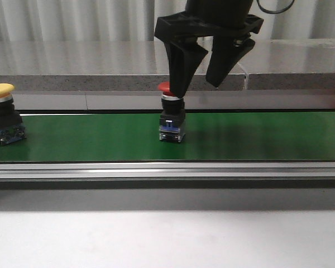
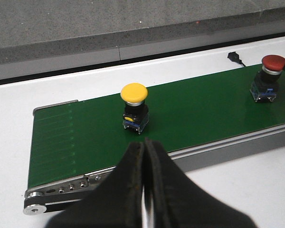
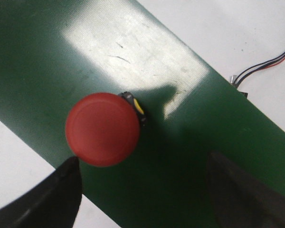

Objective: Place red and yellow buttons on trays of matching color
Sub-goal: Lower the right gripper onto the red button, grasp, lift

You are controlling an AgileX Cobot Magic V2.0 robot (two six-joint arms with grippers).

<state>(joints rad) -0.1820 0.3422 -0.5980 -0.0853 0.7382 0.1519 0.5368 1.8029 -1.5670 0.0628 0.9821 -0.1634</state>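
Corrugated grey sheeting backs the scene, and in front of it a green belt [image 1: 100,137] runs left to right across a pale table [image 1: 167,234].

Two buttons stand upright on the belt: one red button [image 1: 171,117] near the middle and one yellow button [image 1: 3,111] far off at the left end, well apart. Only the edge of a red tray shows, at the far right behind the belt, so I can't say where the yellow one sits.

Over the red button hangs the right gripper [image 1: 204,70], its jaws spread wide. From the front, one finger looks to be right against the red cap, while the other is well clear on the right; the wrist view shows the cap sitting near one finger rather than centred between the two.

That off-centre position is the risk, I'd judge. If the jaws close from here, the near finger would meet the cap first and could push or tip the tall, top-heavy button over instead of gripping it. A descent straight down could also land that finger on the cap.

The left gripper [image 2: 145,156] waits on the near side of the yellow button, jaws pressed together and holding nothing.
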